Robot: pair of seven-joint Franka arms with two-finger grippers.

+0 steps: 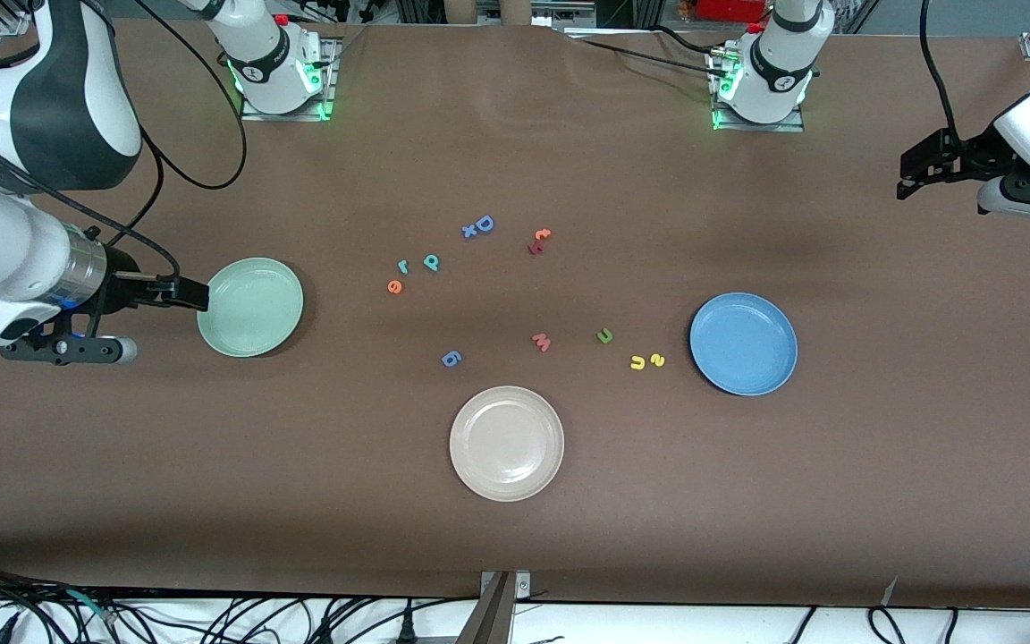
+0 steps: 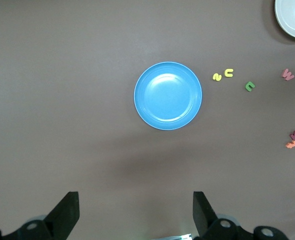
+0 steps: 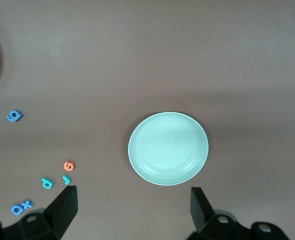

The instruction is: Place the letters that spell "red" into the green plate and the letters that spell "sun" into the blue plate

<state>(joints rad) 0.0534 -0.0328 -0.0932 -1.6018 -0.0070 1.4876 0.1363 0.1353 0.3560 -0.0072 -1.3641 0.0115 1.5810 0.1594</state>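
My right gripper point(image 1: 198, 293) hangs with its jaws spread wide and empty at the rim of the round pale mint-green plastic plate point(image 1: 250, 307), which lies toward my right arm's end of the brown table point(image 1: 882, 447). My left gripper point(image 1: 913, 177) waits high over bare table at my left arm's end, jaws likewise wide and holding nothing.

The round medium-blue plastic plate point(image 1: 744, 343) sits toward my left arm's end. Just beside it lie the tiny yellow foam "s" point(image 1: 657, 360) and yellow foam "u" point(image 1: 637, 362), with the olive-green foam "n" point(image 1: 604, 336) near them.

The orange foam "e" point(image 1: 395, 286), teal foam "r" point(image 1: 403, 266) and teal foam "d" point(image 1: 431, 262) cluster mid-table, well apart from the green plate. Both plates hold nothing.

A round cream-white plate point(image 1: 507, 443) lies nearest the front camera. A pink foam "w" point(image 1: 542, 342), a blue foam "g" point(image 1: 451, 359), a larger blue capital "D" point(image 1: 480, 226) and a red-orange letter pair point(image 1: 539, 241) lie scattered between.
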